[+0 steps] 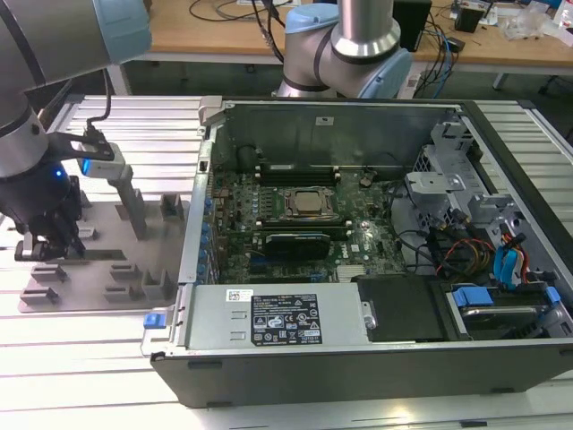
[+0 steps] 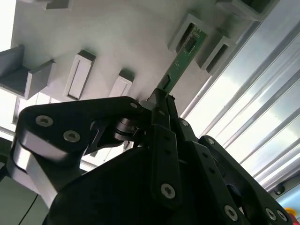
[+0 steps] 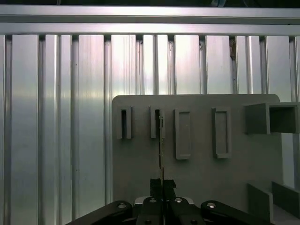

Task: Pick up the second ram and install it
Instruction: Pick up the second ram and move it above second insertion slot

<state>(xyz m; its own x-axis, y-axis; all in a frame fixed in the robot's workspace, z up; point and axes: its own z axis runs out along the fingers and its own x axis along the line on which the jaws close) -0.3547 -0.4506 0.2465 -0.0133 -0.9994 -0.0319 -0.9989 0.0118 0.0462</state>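
Observation:
The second ram (image 2: 183,58) is a slim green stick with small dark chips. One end rests at a narrow slot holder (image 2: 187,29) on the grey tray (image 2: 117,42). My gripper (image 2: 161,101) is shut on the stick's near end, with the black fingers (image 2: 159,136) pressed together around it. In the first wrist view the ram (image 3: 161,140) appears edge-on as a thin line running from a tray slot (image 3: 156,123) down to the gripper (image 3: 162,185). In the exterior view the gripper (image 1: 49,242) hangs low over the tray (image 1: 116,264) at that view's left.
An open computer case (image 1: 358,349) lies at the exterior view's right of the tray, with its motherboard (image 1: 295,224) and silver processor (image 1: 309,202) exposed. Several grey holders (image 1: 134,210) stand on the tray. A ribbed aluminium table (image 3: 56,117) surrounds it. A second robot arm base (image 1: 345,49) stands behind the case.

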